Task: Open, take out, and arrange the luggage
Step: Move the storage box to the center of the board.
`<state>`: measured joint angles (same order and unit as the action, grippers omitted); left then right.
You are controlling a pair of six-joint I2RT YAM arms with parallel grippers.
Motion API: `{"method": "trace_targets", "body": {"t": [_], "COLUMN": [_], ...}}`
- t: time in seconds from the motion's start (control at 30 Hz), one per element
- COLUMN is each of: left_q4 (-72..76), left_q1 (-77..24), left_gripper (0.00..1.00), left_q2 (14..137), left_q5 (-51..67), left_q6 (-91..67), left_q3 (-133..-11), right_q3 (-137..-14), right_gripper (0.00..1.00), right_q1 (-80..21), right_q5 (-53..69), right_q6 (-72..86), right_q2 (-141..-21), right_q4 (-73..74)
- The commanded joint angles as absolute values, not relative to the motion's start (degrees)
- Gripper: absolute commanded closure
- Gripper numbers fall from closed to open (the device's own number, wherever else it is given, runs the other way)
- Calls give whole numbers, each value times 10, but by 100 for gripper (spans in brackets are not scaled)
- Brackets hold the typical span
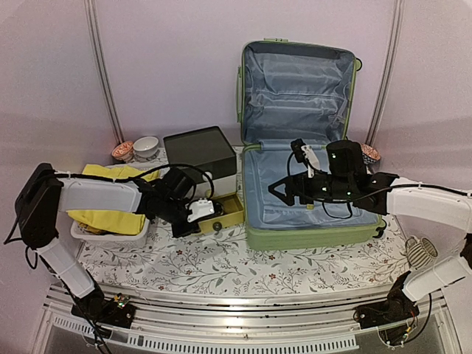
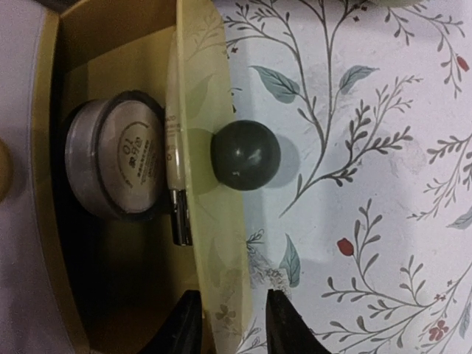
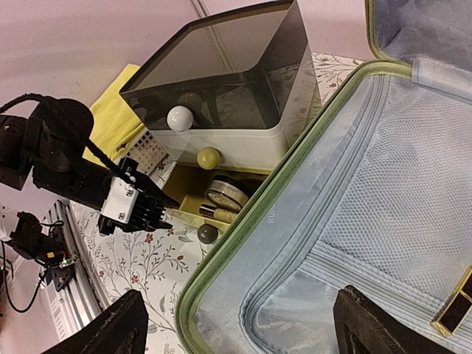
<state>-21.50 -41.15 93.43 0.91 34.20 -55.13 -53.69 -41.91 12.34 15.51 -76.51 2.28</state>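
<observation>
Light-green luggage (image 1: 310,237) lies open on the floral tablecloth (image 1: 221,269), right of centre. Lid stands upright against the back wall, base half flat, pale blue lining in both. In the right wrist view the luggage (image 3: 243,228) rim runs diagonally, with a mesh pocket on the lining and a small gold-and-black stick (image 3: 457,310) at the far right edge.

Right gripper (image 1: 291,171) hovers over the base half, jaws spread wide, holding nothing. The wrist view shows the same: right gripper (image 3: 243,328) fingertips far apart, only lining between them.

Left gripper (image 1: 206,212) is at the pulled-out yellow drawer (image 1: 230,212) of the drawer box (image 1: 199,151), just left of the luggage. In the left wrist view the left gripper (image 2: 232,324) straddles the drawer front (image 2: 214,221), one finger inside and one outside, below the dark round knob (image 2: 245,155). The fingers do not yet pinch the panel, they just stand beside it.

Inside the drawer are a round compact (image 2: 118,155) and a pale tube (image 2: 177,184) lying along the front panel.

The right wrist view shows the drawer box (image 3: 221,74) with a dark lid, a white knob (image 3: 179,118) and a yellow knob (image 3: 209,156), and the left gripper (image 3: 166,214) at the open drawer.

White basket (image 1: 110,237) with yellow cloth (image 1: 103,217) sits under the left arm. Two small bowls (image 1: 146,145) are at the back left.
</observation>
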Motion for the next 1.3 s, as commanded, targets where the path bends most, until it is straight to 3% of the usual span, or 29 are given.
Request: {"method": "trace_targets", "body": {"t": [0.0,0.1,0.23,0.73,1.27], "left_q4": [-206,-234,-282,-391,-270], "left_q1": [-416,-414,-410,-420,-511], "left_gripper": [73,88,100,100,100], "left_q2": [969,976,951,861,885], "left_q5": [9,10,22,94,43], "left_q6": [367,384,416,433,217], "left_q3": [-561,-570,-561,-532,-523], "right_q3": [-525,-522,-519,-526,-525], "right_gripper": [12,12,11,11,11], "right_q1": [-415,-414,-415,-415,-415], "right_q5": [117,115,113,126,128], "right_q6": [149,149,151,158,162], "right_q2": [-747,-742,-740,-753,-756], "right_q4": [14,14,16,12,10]}}
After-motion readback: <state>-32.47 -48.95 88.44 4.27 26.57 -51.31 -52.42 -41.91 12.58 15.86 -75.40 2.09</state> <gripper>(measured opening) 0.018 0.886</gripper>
